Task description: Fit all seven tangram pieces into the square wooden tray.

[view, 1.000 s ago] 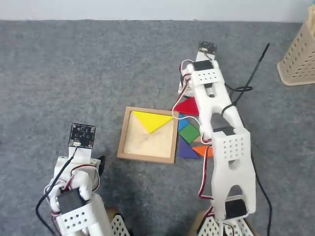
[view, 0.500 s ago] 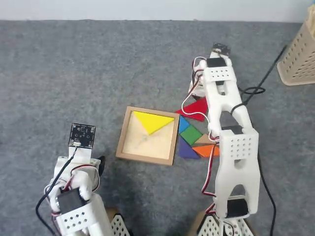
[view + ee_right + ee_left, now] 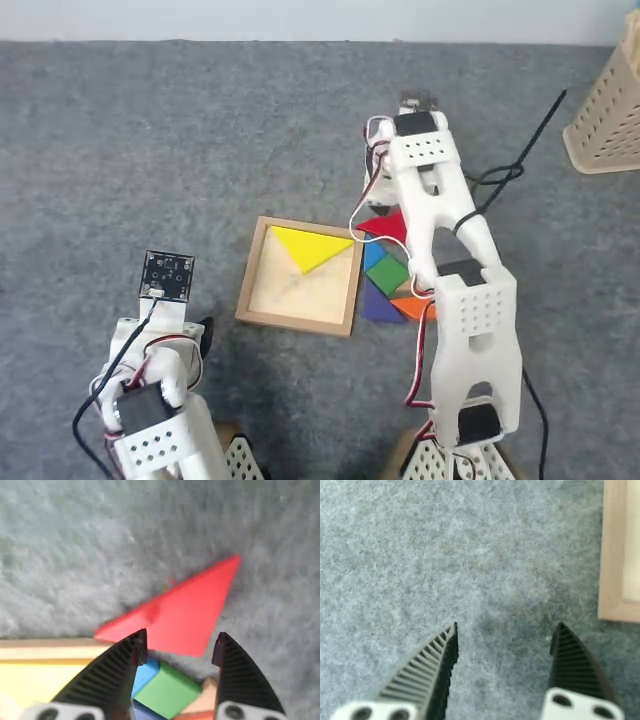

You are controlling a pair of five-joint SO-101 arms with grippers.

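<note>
Near the middle of the grey bench: the square wooden tray, with only the yellow triangle inside, against its far rim. Just beside the tray, on the right arm's side, the other pieces in a tight cluster on the bench: the red triangle farthest, then the blue piece, the green square, the purple piece and the orange piece. In the high view, partly hidden by the right arm and its wires, crossing above the red triangle and the cluster. Right claw: stands open and empty, over the red triangle's edge nearest to the blue and green pieces; contact impossible to tell. Left claw: hangs wide open, holds nothing, over bare bench near a corner of the tray, well apart from the loose pieces. Farther off, on the right arm's side: a pale perforated basket and a black cable.
</note>
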